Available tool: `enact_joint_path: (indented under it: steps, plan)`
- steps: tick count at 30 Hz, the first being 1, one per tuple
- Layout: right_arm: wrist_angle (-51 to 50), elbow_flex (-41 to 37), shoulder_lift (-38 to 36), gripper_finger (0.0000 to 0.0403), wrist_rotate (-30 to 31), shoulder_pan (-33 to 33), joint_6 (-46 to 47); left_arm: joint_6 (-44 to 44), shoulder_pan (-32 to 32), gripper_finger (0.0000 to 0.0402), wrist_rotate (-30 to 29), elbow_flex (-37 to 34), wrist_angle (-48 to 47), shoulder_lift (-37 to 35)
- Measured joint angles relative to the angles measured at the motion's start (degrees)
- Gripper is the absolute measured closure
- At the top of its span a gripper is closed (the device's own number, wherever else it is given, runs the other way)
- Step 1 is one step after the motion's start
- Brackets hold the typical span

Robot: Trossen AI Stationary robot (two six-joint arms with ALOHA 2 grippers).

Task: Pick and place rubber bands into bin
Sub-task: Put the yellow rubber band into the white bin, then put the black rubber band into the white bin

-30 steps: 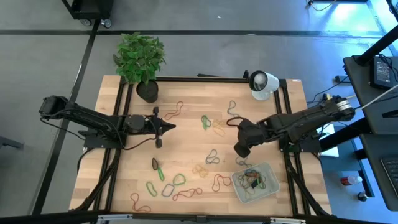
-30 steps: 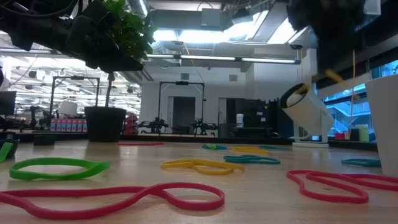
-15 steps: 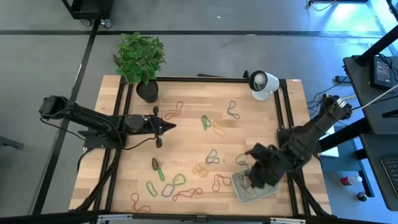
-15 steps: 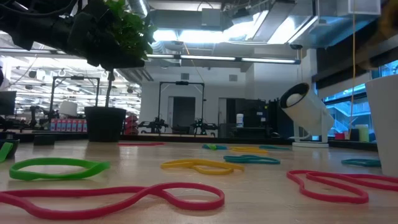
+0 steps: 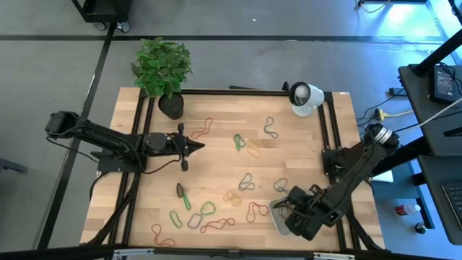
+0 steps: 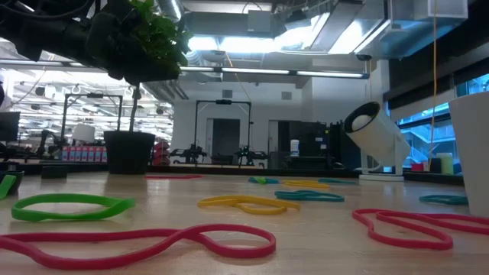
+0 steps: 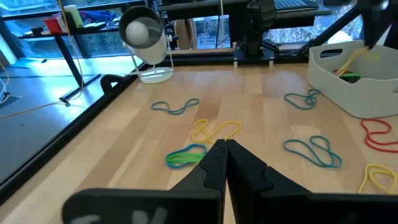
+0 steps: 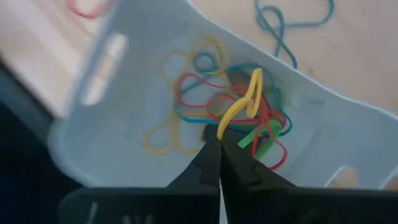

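The bin (image 8: 124, 68) is a pale tray at the table's near right, holding several tangled rubber bands (image 8: 205, 106). My right gripper (image 8: 219, 135) hangs over it, pointing down, shut on a yellow rubber band (image 8: 247, 99). From above, the right gripper (image 5: 297, 219) covers most of the bin (image 5: 276, 213). Loose rubber bands (image 5: 216, 224) lie flat across the wooden table. My left gripper (image 5: 198, 146) waits shut, held level over the table's left half, with nothing in it (image 7: 222, 148). My right gripper pinches the yellow band by one end of its loop (image 8: 225, 127) between its two fingertips, coming from above and pointing down. The band is lifted clear and sticks out past the fingertips as a narrow folded loop over the bin's inside.
A potted plant (image 5: 164, 72) stands at the far left corner and a white round device (image 5: 304, 97) at the far right. Red (image 6: 153, 244), green (image 6: 69, 205) and yellow (image 6: 248, 203) bands lie near the front. Black rails (image 5: 328, 137) run along the sides.
My right gripper has swung from the table's middle right toward the near edge and a little down, turning at the wrist, and now hangs over the bin. It has stayed shut and carried the yellow band along.
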Motion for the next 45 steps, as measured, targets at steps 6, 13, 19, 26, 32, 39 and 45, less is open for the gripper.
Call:
enact_joint_path:
  steps: [6,13,19,26,32,39,45]
  plan:
    - [12.88,-9.26,1.07,0.0403,-4.05,-1.34,-0.12,0.0,0.01,0.0396,0.02,0.0,-0.01,0.0]
    - [14.49,-13.65,0.97,0.0384,-5.94,-1.97,1.17,0.92,0.01,0.0396,0.02,0.0,-0.01,0.0]
    - [14.43,-13.65,-1.98,0.0327,-5.99,-1.97,0.99,0.94,0.0,0.0396,0.0,0.0,-0.01,0.0]
    - [14.17,-13.65,-6.8,0.0251,-5.99,-1.99,0.88,0.94,0.01,0.0396,-0.11,-0.02,-0.01,0.0]
    - [12.72,-13.65,-9.38,0.0227,-2.89,-2.08,-9.25,0.93,-0.01,0.0396,-1.85,-0.02,-0.01,0.0]
    - [9.86,-14.05,-14.35,0.0277,1.61,-8.78,-28.33,-2.15,-0.01,0.0396,-5.27,-0.02,-0.02,0.0]
    - [18.4,-21.03,-21.66,0.0361,1.94,-18.45,-49.04,-2.58,0.0,0.0396,-5.93,-0.02,-0.03,0.0]
